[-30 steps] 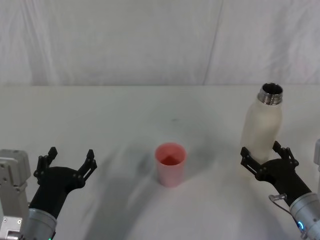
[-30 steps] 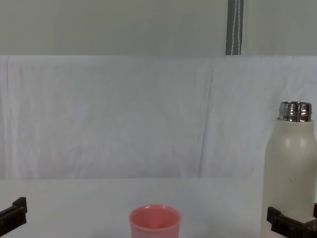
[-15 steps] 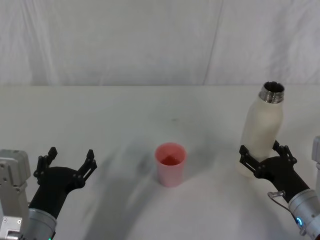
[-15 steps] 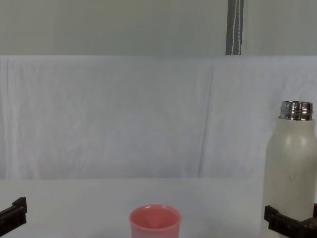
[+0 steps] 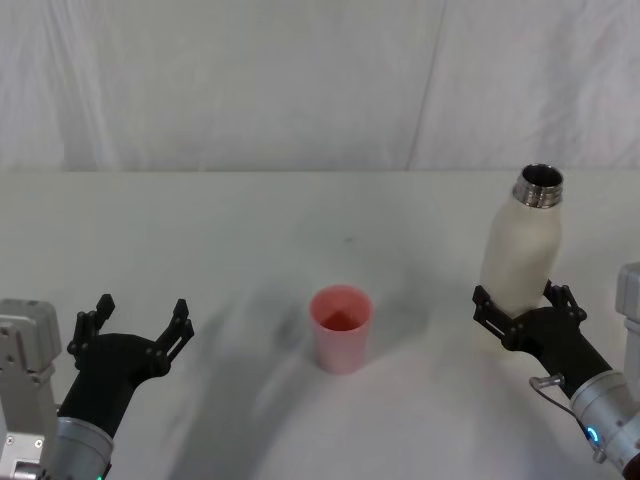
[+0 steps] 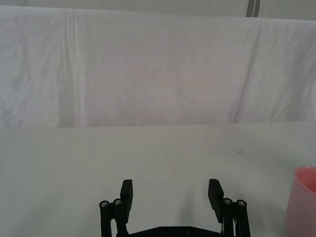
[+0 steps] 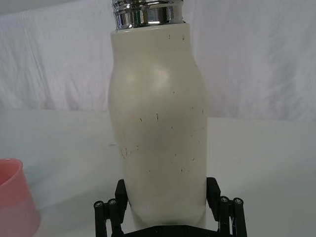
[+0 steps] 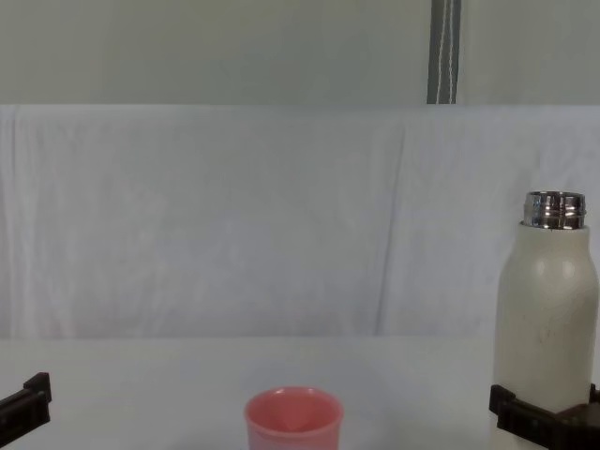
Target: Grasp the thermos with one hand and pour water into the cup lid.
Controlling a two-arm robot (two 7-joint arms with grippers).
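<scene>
The thermos is a tall cream-white bottle with an open steel neck, upright at the right of the table. My right gripper is open around its lower body, a black finger on each side, as the right wrist view shows around the thermos. The chest view has the thermos at the far right. The cup lid, a small pink cup, stands at the table's middle, left of the thermos and apart from it. My left gripper hovers open at the near left, holding nothing.
A white cloth covers the table and hangs as a backdrop behind it. The cup lid sits off to one side of the left gripper, with bare cloth between them.
The right gripper's fingers have moved a little, still open around the thermos. The bottle rocked and has shifted a little to the left. The left arm and the cup lid have not moved.
</scene>
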